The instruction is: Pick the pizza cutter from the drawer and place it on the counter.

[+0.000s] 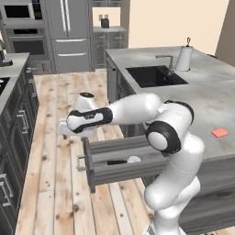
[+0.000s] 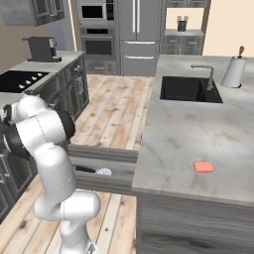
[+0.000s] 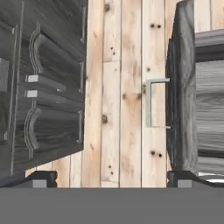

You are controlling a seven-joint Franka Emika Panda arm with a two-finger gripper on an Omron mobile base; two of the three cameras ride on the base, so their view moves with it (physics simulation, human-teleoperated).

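The drawer [image 1: 120, 170] stands pulled out from under the counter [image 1: 209, 98]. Inside it lies the pizza cutter [image 1: 125, 161], black handle to the left and pale disc blade to the right; it is also in the right base view, pizza cutter [image 2: 96, 170], in the drawer [image 2: 101, 155]. My gripper [image 1: 65, 131] hovers over the wooden floor, just beyond the drawer's front panel and above its level. In the hand view my gripper [image 3: 112, 180] is open with nothing between its fingertips [image 3: 41, 179], and the drawer front [image 3: 180, 96] with its silver bar pull [image 3: 151, 103] lies at the right.
An orange-red block [image 1: 219, 132] lies on the counter near its front edge. A black sink [image 1: 154, 76], a faucet [image 1: 165, 60] and a paper towel roll [image 1: 184, 58] stand farther back. Dark cabinet drawers [image 3: 48, 87] line the other side of the floor aisle.
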